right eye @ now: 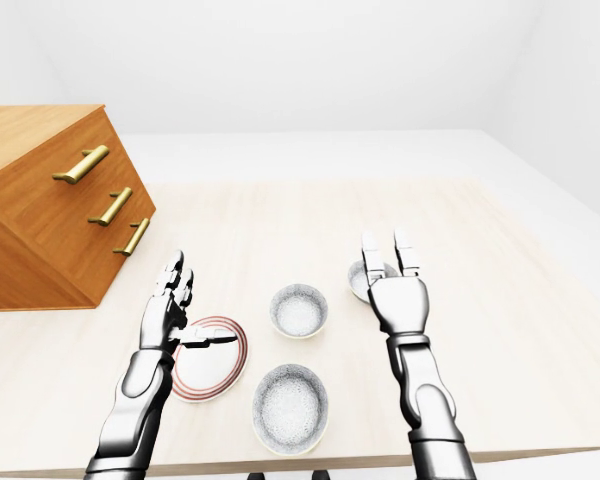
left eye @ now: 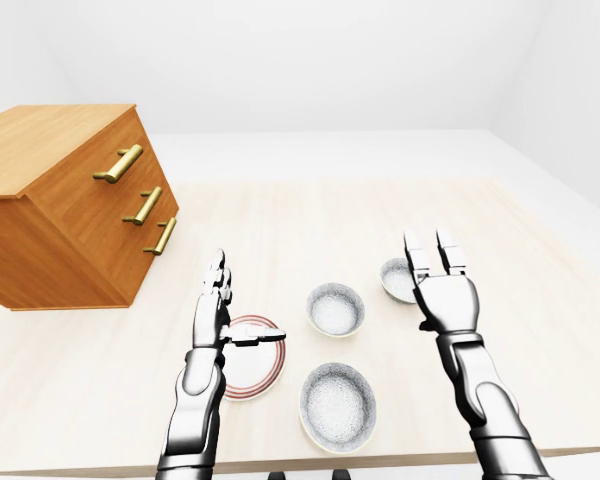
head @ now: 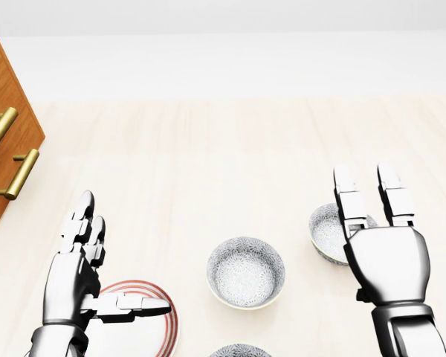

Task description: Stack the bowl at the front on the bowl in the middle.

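Three grey speckled bowls stand on the pale wooden table (left eye: 310, 220). The nearest bowl (left eye: 337, 405) sits low in the left-eye view, close to the table's near edge. Just above it is the middle bowl (left eye: 335, 309). A third bowl (left eye: 394, 279) lies up and to the right, partly hidden behind my right hand (left eye: 429, 246). That hand is open, fingers pointing up, and hovers right of the middle bowl. My left hand (left eye: 248, 302) is open too, thumb stretched sideways over a red-rimmed plate (left eye: 263, 375). Neither hand holds anything.
A wooden chest of drawers (left eye: 70, 205) with brass handles stands tilted at the table's left. The plate lies left of the nearest bowl. The table's near edge (left eye: 400, 462) runs along the bottom of the left-eye view. White walls and floor surround the table.
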Robot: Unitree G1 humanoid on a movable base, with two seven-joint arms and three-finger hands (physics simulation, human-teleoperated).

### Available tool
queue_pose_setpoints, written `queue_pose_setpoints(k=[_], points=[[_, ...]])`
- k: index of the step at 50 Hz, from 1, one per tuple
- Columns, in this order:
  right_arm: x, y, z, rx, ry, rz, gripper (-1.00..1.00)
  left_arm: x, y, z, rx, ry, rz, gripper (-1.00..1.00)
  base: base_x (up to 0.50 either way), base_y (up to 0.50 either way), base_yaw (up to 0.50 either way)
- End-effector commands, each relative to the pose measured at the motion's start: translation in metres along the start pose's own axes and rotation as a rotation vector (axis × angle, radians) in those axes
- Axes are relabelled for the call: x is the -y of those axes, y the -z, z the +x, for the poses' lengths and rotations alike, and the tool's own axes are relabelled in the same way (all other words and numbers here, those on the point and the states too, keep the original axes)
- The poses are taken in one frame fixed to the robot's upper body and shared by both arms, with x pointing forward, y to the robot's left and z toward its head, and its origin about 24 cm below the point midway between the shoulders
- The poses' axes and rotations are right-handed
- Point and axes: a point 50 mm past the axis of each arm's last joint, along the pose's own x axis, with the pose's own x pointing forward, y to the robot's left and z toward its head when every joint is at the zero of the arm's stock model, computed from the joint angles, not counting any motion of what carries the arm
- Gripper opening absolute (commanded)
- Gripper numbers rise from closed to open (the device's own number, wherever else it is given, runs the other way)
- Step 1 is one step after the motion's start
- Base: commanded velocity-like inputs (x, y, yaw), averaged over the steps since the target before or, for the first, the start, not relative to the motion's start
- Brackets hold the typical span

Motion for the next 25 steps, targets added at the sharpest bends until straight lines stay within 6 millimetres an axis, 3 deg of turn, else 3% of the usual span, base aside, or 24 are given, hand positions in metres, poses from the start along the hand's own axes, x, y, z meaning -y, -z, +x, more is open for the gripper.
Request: queue_pose_setpoints(k=[1,25], points=[[-0.008,0.0,0.003,0.004,-0.012,0.007,1.0,0.0,0.0,0.0,0.0,0.0,0.0,1.0,0.0,0.0,0.0],[-0.02,0.008,0.012,0.002,-0.022,-0.013,1.0,0.0,0.001,0.0,0.002,0.0,-0.001,1.0,0.0,0.0,0.0]])
